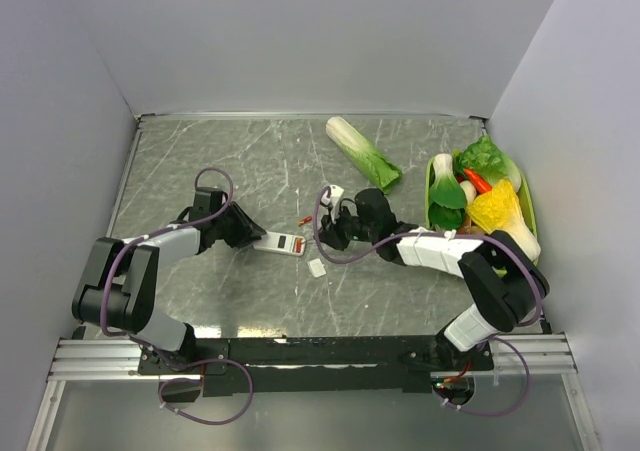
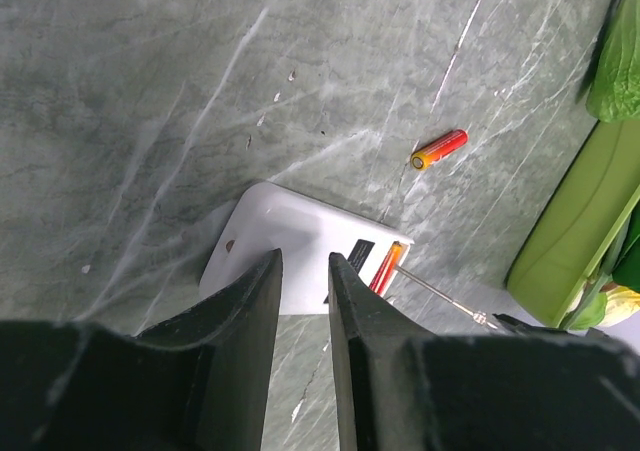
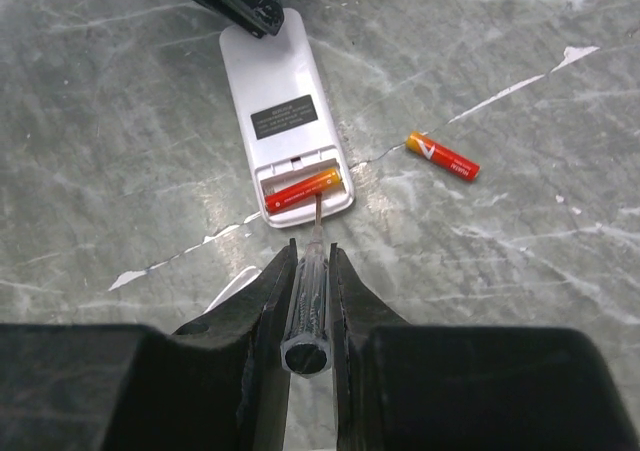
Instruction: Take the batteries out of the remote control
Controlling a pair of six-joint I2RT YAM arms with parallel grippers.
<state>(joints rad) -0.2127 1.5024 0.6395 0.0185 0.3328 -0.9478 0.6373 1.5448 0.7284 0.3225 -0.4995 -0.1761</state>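
A grey-green, white-veined marbled tabletop (image 1: 200,161) fills the middle of the frame, boxed in by plain pale grey panels as left wall (image 1: 50,121), back wall (image 1: 320,41) and right wall (image 1: 580,101), under soft, even light, with a ribbed metal rail (image 1: 90,359) along the bottom.

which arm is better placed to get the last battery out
Right. The right end effector grips a screwdriver whose tip is at the battery left in the remote control; the left end effector is at the remote's far end, seemingly bracing it.

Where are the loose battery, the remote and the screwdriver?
loose battery (image 3: 443,157), right wrist view, middle of its body.
remote (image 3: 265,71), right wrist view, plain white back.
screwdriver (image 3: 308,299), right wrist view, clear handle.
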